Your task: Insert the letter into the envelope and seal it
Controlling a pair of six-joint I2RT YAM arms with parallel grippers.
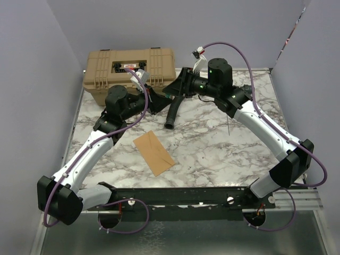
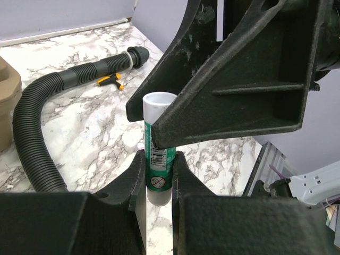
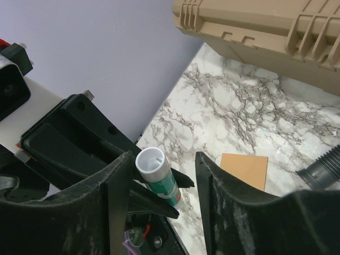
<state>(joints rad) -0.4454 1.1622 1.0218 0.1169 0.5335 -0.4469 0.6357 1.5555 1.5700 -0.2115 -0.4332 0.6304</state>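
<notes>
Your left gripper (image 2: 158, 167) sits just off the right front corner of the tan toolbox (image 1: 130, 69). Its jaws are narrowed hard onto the lower body of a green glue stick (image 3: 166, 186), and both fingers press the label. The stick stands roughly upright in the left wrist view, its white end uppermost and clear of the fingers. Your right gripper (image 3: 163, 159) meets it at that same corner of the toolbox, coming in from the side away from the box. Its jaws stand wide, one finger on each side of the stick's white end. The right wrist view shows a clear gap only on the right side, so no contact is noted there. In the left wrist view a right finger crosses in front of the upper stick, and you cannot tell touch from overlap in that view. The envelope (image 1: 153, 153) lies flat on the marble table (image 1: 212, 154), well apart from the toolbox on its near side, towards the arm bases. It is turned at an angle to the box front and neither gripper touches it. One corner of it shows in the right wrist view, beyond the right finger. A black corrugated hose (image 1: 172, 114) lies curved on the table just beside the toolbox's right front corner, below the two grippers. A small yellow-handled tool (image 2: 110, 81) lies past the hose, on the side away from the toolbox, close to the hose's collared end.
</notes>
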